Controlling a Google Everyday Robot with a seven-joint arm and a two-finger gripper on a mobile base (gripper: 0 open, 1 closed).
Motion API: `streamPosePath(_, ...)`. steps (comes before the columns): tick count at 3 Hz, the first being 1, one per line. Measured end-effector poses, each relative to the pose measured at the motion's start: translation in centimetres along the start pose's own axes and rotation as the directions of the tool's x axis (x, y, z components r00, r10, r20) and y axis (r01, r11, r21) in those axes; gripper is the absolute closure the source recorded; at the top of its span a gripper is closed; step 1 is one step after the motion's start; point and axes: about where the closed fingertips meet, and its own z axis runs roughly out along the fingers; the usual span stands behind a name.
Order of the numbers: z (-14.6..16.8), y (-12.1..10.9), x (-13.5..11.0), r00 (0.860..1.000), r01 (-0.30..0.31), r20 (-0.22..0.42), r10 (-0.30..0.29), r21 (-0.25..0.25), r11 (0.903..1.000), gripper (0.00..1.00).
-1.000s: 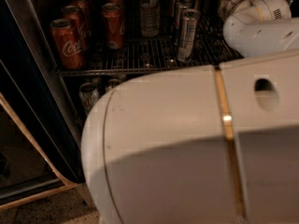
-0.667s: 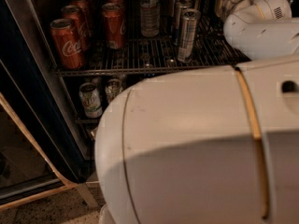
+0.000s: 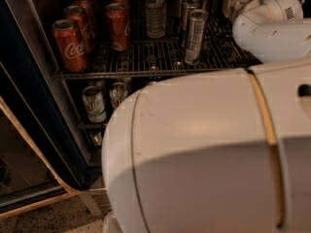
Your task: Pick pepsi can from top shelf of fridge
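Note:
The fridge [image 3: 34, 67] stands open in front of me. Its top shelf [image 3: 146, 73] is a wire rack. On it stand red Coca-Cola cans [image 3: 70, 45] at the left and tall slim silver cans [image 3: 196, 35] in the middle. The pepsi can is hidden or out of view. My white arm [image 3: 209, 154] fills the lower right. Its wrist section [image 3: 269, 25] reaches over the right end of the top shelf. My gripper is hidden beyond that wrist, inside the fridge at the upper right.
On a lower shelf stand two pale cans [image 3: 94, 103], partly behind the arm. The glass door [image 3: 24, 178] with a light wooden-coloured edge hangs open at the lower left. Speckled floor [image 3: 53, 220] shows at the bottom left.
The big white arm segment has shifted to the right, and its gold band with it. More of the lower-shelf cans shows now. The cans on the top shelf have not moved.

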Motion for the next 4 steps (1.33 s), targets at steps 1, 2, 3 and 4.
streamPosePath(1,0.7,0.9,-0.4,1.0,0.011,0.012,-0.01,-0.022,0.9997,0.48)
streamPosePath(2,1.0,1.0,-0.3,1.0,0.016,0.011,-0.016,-0.023,0.9996,0.49)
streamPosePath(3,1.6,0.4,0.1,1.0,0.021,0.002,-0.021,-0.002,0.9998,0.51)
streamPosePath(4,2.1,-0.3,0.7,1.0,0.024,-0.013,-0.023,0.018,0.9996,0.5)
